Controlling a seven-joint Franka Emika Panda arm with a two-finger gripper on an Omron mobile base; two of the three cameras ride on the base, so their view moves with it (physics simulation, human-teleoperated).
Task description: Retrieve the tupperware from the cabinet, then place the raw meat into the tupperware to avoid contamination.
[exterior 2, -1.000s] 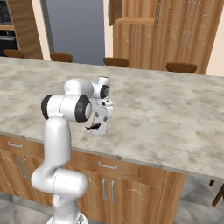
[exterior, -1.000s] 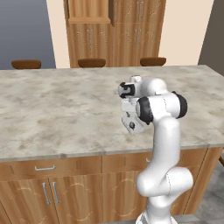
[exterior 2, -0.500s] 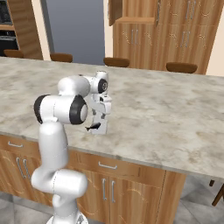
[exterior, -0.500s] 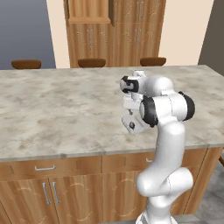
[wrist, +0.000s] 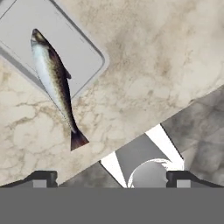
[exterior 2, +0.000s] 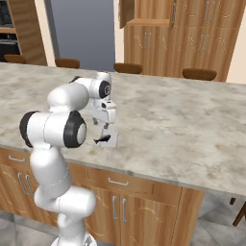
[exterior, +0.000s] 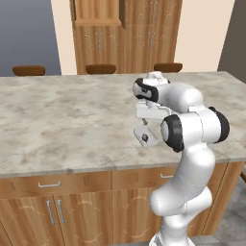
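Hand view: tray [wrist: 52,35] is cropped at 10 o'clock; fish [wrist: 54,81] tail is pointed toward 5; gripper [wrist: 109,178] is spread, empty.

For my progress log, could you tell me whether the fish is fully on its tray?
Partly: the fish has head and body on the grey tray; its tail overhangs onto the marble counter.

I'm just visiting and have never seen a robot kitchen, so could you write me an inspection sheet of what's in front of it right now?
Surface: marble counter, beige and veined.
Job's things: fish lying on a pale grey tray, its tail past the tray's edge onto the marble; tall wood cabinet behind the counter, two upper doors open; tupperware nothing seen.
Clutter: nothing seen.
Grippers: gripper hovering above the counter's edge, fingers wide apart, empty.
Cables: nothing seen.
Surroundings: brown stools behind the counter; drawers and doors below it.
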